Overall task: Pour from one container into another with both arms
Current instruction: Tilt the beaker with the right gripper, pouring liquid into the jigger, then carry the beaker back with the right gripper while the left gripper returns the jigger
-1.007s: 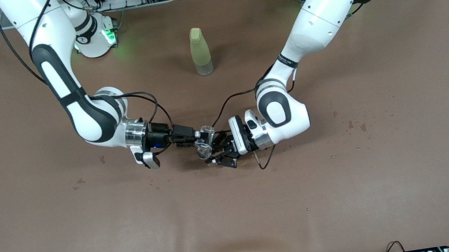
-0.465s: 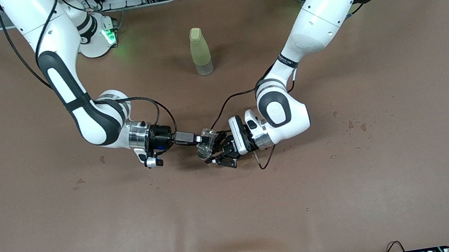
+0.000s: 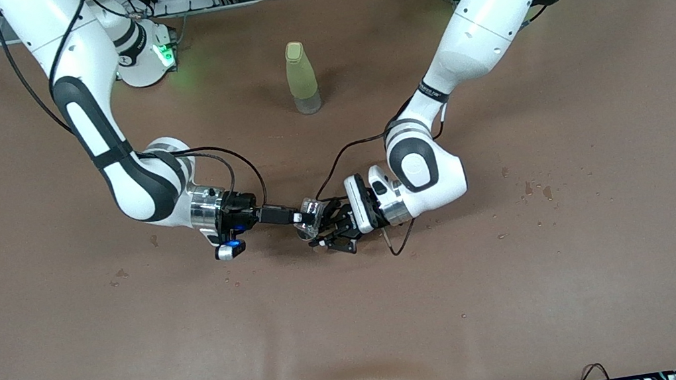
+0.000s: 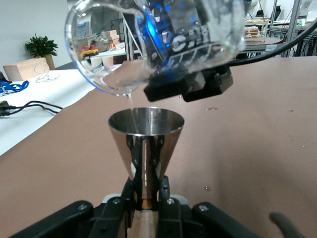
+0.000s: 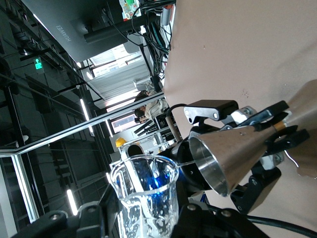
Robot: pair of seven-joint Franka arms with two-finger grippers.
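Observation:
A clear glass beaker (image 3: 309,213) is tipped on its side in the middle of the table, and my right gripper (image 3: 294,216) is shut on it. In the left wrist view the beaker (image 4: 148,44) leans over a cone-shaped metal cup (image 4: 146,144), and a thin stream (image 4: 131,101) runs from its spout into the cup. My left gripper (image 4: 146,198) is shut on the cup's narrow stem and holds it upright. The right wrist view shows the wet beaker (image 5: 146,198) between my right gripper (image 5: 143,218) and the cup (image 5: 233,148) just past its rim. My left gripper (image 3: 325,232) faces the right one.
A capped yellow-green bottle (image 3: 302,78) stands upright farther from the front camera than the grippers. Small drops and stains (image 3: 536,190) dot the brown mat toward the left arm's end. The mat has a raised fold (image 3: 366,377) at its near edge.
My right wrist has rolled and tipped the beaker further over the metal cup. My left arm and the cup have stayed where they were.

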